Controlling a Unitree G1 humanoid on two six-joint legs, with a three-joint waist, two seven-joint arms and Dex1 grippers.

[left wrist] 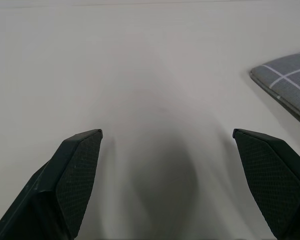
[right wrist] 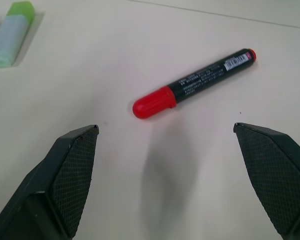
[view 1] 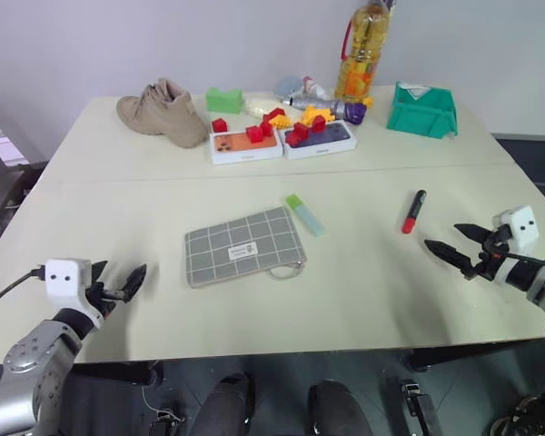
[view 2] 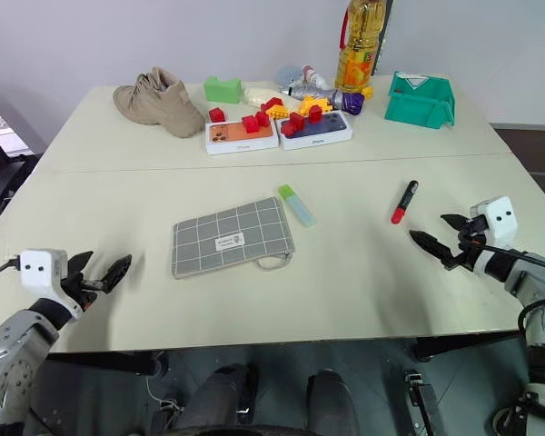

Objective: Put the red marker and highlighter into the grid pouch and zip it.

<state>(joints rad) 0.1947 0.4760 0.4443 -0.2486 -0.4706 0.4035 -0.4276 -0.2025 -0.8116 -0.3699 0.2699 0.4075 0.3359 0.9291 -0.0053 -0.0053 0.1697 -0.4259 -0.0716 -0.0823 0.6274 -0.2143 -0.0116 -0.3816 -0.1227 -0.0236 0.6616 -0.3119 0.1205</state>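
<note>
— While we go from the left: what is the left gripper (view 1: 125, 282) doing?
— Hovering over the bare table (view 1: 363, 300) near its front edge, 2 fingers spread wide, holding nothing.

— And next along?
— The grid pouch (view 1: 243, 245) lies flat mid-table, its loop pull at the near edge. The highlighter (view 1: 305, 215) lies just beside its far right corner, green cap away from the robot.

— Further right?
— The red marker (view 1: 413, 211) lies apart. The right gripper (view 1: 458, 242) hangs near it, fingers parted, empty.
</note>
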